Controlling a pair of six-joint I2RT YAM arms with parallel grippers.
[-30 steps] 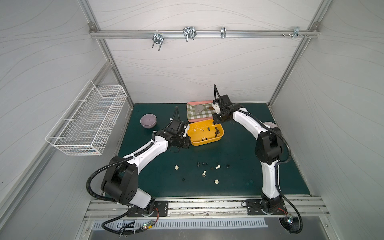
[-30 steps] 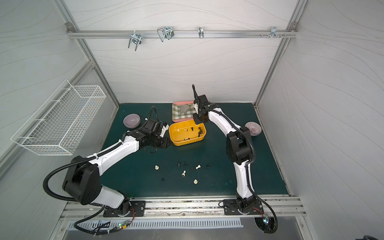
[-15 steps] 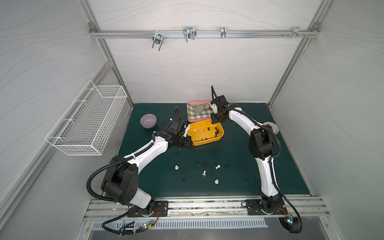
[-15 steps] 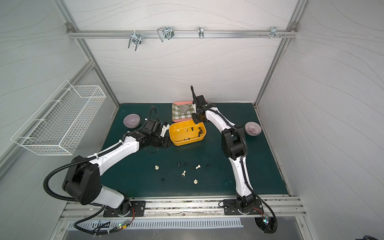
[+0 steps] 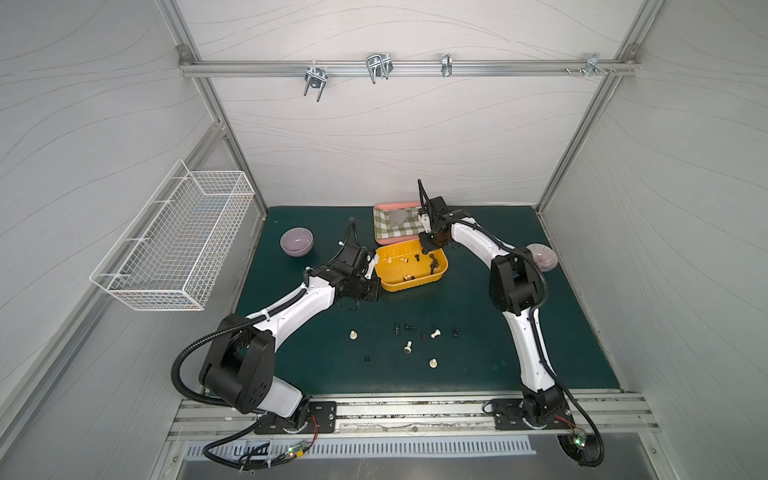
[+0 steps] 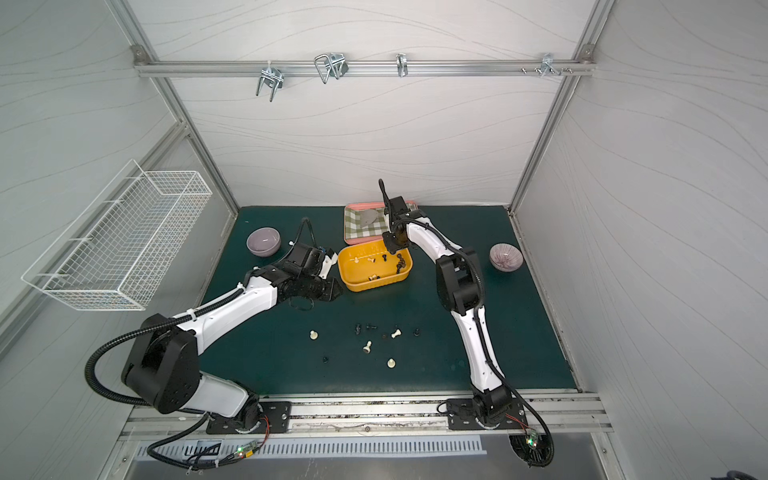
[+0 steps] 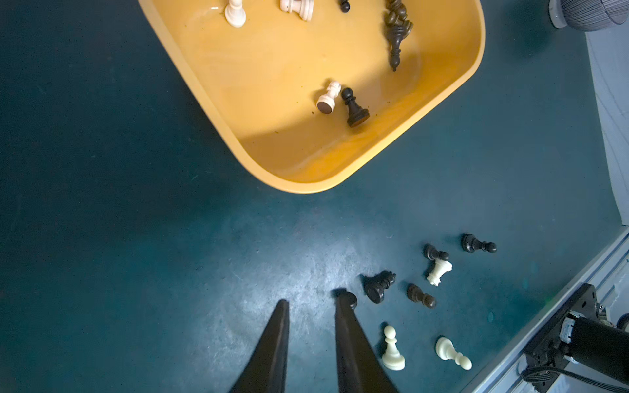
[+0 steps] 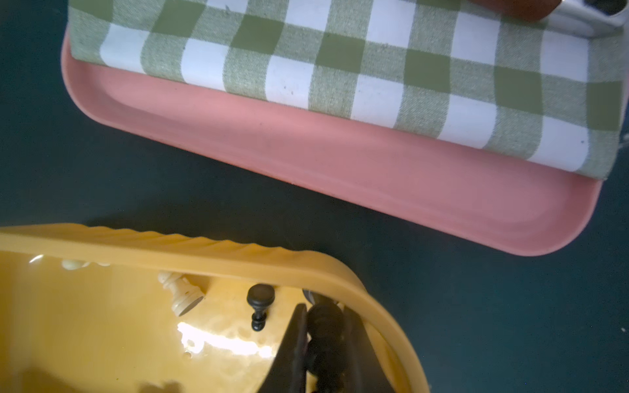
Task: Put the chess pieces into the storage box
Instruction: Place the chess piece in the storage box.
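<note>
Right gripper (image 8: 323, 308) is clenched on a dark chess piece (image 8: 325, 328), turned and knobbed, inside the storage box (image 8: 204, 245) corner. The pink tray (image 8: 306, 153) lies near. The left gripper (image 7: 311, 301) is held parted and empty.

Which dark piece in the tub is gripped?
The dark turned chess piece pinched in the right gripper at the yellow-orange plastic tub's corner; the dark pawn beside it lies free.

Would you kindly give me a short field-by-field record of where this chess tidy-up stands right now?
Storage box: yellow tub on the mat
Boxed pieces: several, dark and cream
Right end effector: shut on a dark chess piece, over the box's corner
Left end effector: open, empty, over the mat beside the box
Loose pieces: about nine on the mat
Other items: pink tray, wire basket
</note>
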